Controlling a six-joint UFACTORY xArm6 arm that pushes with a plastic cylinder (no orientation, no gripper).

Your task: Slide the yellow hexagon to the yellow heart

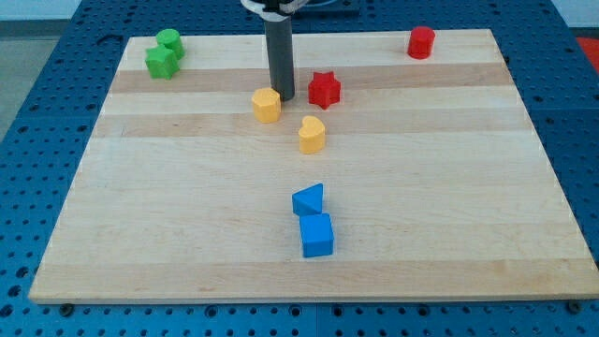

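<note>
You see the rod point(280, 56) come down from the view's top, and my tip point(283, 97) stands on the wooden worktop point(187, 234). This end effector is only a straight rod: it has no jaws that open or close, and it holds nothing.

The yellow hexagon point(266, 105) is just beside my tip, on the view's left and a little toward the view's bottom. You cannot tell if they touch or if a thin gap is between them. The yellow heart point(312, 134) is near my tip, toward the view's bottom and a little to the right; it stands apart from the hexagon.

The red star point(325, 89) is near my tip on the view's right, apart from it. The red cylinder point(421, 42) is far to the right, near the worktop's top edge. Two green blocks point(164, 54) touch each other far to the left of my tip; their shapes are not clear. The blue triangle point(308, 199) and the blue cube point(316, 235) are well apart from my tip, toward the view's bottom, and touch each other.
</note>
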